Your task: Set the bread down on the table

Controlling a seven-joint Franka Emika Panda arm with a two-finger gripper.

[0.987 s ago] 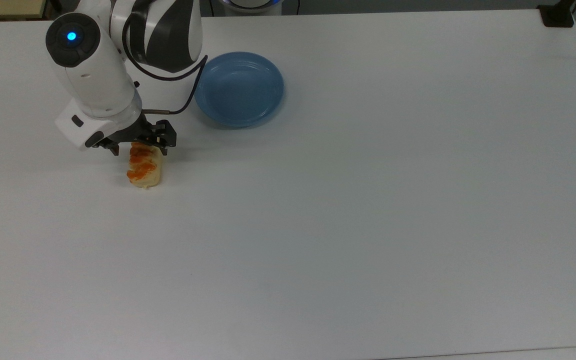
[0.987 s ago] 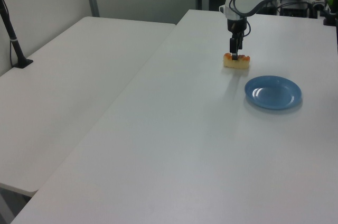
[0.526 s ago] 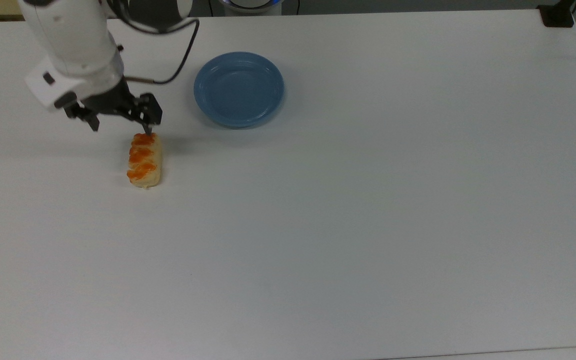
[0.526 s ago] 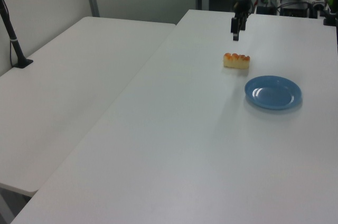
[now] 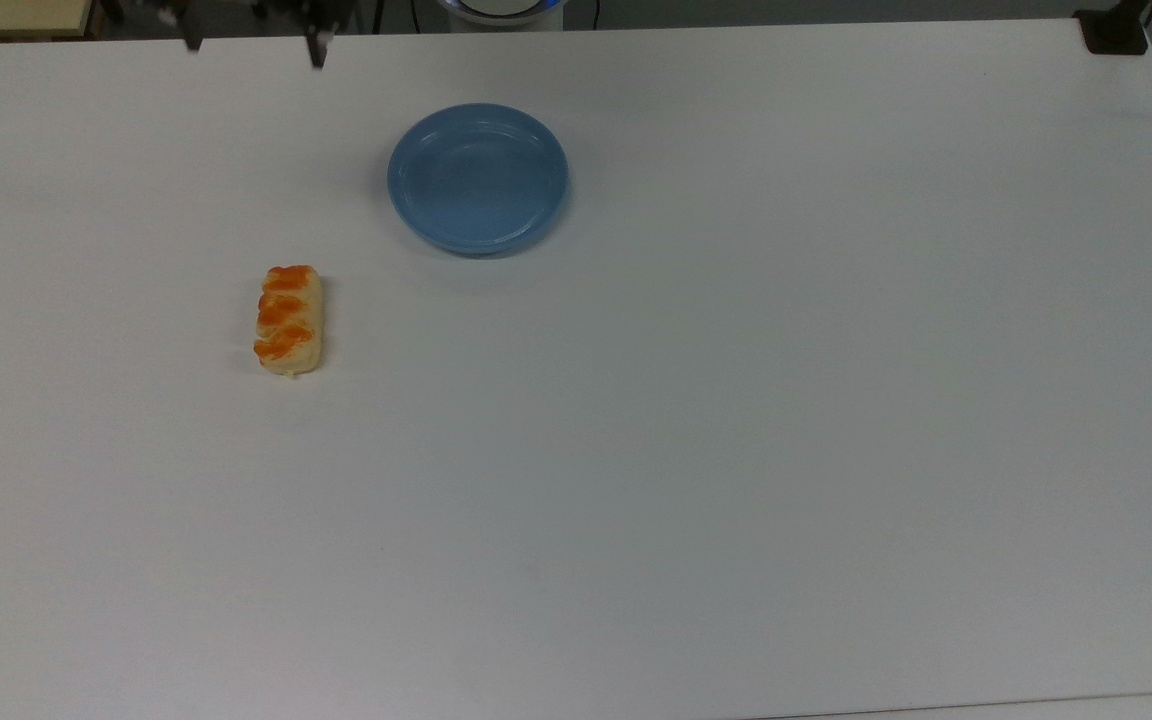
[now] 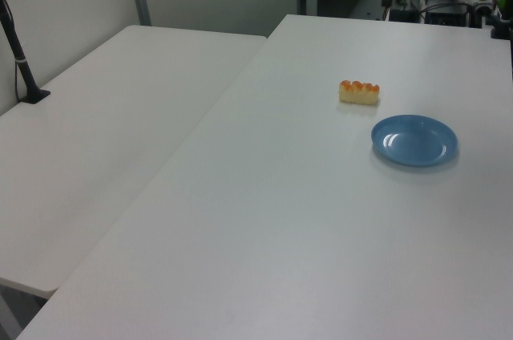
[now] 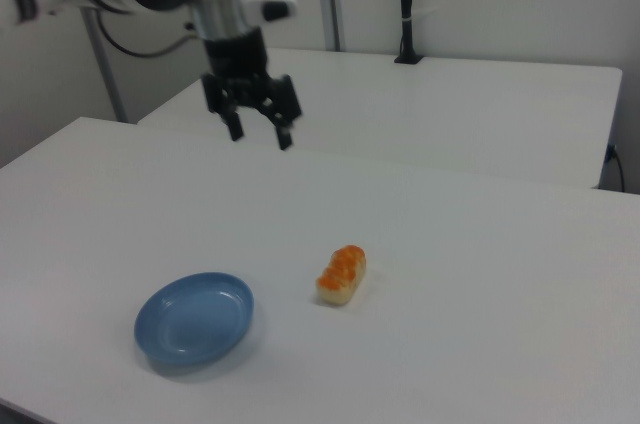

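The bread (image 5: pixel 289 320) (image 6: pixel 359 92) (image 7: pixel 342 275), a small pale-yellow bun with orange-brown patches, lies alone on the white table (image 5: pixel 736 450) (image 6: pixel 280 220) (image 7: pixel 480 244). My gripper (image 7: pixel 260 136) hangs high above the table, well apart from the bread, open with nothing between its fingers. In the top view its two dark fingertips (image 5: pixel 317 55) poke in at the upper edge, far beyond the bread. The blue plate (image 5: pixel 477 178) (image 6: pixel 414 139) (image 7: pixel 195 320) sits bare, a short way from the bread.
A second white table (image 6: pixel 104 115) (image 7: pixel 450 104) stands alongside, with a black post (image 6: pixel 24 75) (image 7: pixel 405 4) clamped on it. A black clamp (image 5: pixel 1116 35) sits at the top view's upper right corner. Cables and equipment crowd the far edge in the left view.
The open gripper has lifted off the bread and pulled up and back toward the top view's upper edge. The bread stays where it lay on the table.
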